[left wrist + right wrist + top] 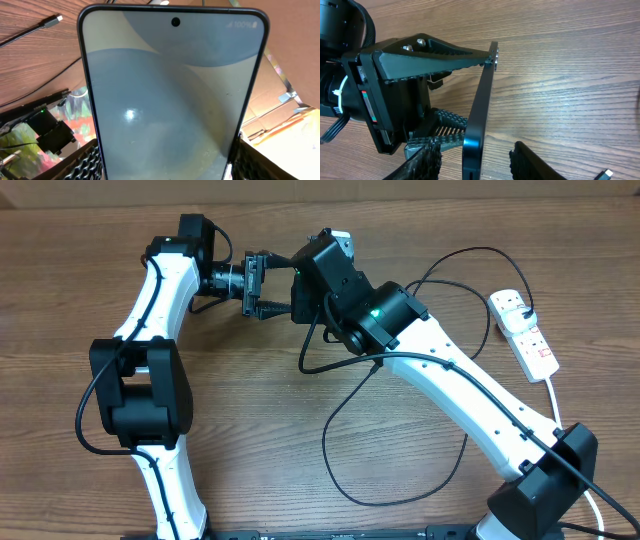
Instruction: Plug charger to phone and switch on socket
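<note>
The phone (170, 95) fills the left wrist view, its pale blue-grey screen lit. My left gripper (165, 160) is shut on its lower sides and holds it above the table. In the right wrist view the phone (479, 105) shows edge-on. My right gripper (472, 150) is open around its lower end, with a gap on each side. In the overhead view the two grippers meet at the back centre (280, 285), and the phone is mostly hidden there. The charger cable (345, 480) lies in loose loops. Its connector tip (56, 19) rests on the table. The white socket (528, 332) lies at the right.
The socket's thick white cord (555, 405) runs along the right edge toward the front. The black cable loops across the table's middle and right, under my right arm (470, 400). My left arm (150, 370) stands on the left side.
</note>
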`<state>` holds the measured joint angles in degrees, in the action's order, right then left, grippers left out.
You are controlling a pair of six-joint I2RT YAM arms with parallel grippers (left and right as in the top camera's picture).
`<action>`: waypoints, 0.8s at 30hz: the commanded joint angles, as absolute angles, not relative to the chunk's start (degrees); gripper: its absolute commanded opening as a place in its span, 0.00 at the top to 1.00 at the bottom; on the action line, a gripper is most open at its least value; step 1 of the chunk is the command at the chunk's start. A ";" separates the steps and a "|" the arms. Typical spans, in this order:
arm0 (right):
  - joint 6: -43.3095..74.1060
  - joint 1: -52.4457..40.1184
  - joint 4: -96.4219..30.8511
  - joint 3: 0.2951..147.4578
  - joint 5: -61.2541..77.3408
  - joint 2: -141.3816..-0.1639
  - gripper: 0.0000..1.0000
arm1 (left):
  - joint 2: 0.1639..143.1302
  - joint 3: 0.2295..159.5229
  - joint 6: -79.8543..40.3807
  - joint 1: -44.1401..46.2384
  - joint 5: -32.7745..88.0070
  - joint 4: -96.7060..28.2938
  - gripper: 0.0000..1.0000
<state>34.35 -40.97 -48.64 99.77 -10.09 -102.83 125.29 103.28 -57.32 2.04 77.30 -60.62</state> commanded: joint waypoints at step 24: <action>34.76 -41.45 -48.01 101.21 -12.99 -104.29 0.63 | 125.34 104.95 -58.30 2.72 80.60 -60.60 0.34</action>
<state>34.50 -41.01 -48.38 99.77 -12.10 -103.83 125.29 103.28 -57.52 2.26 77.36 -60.60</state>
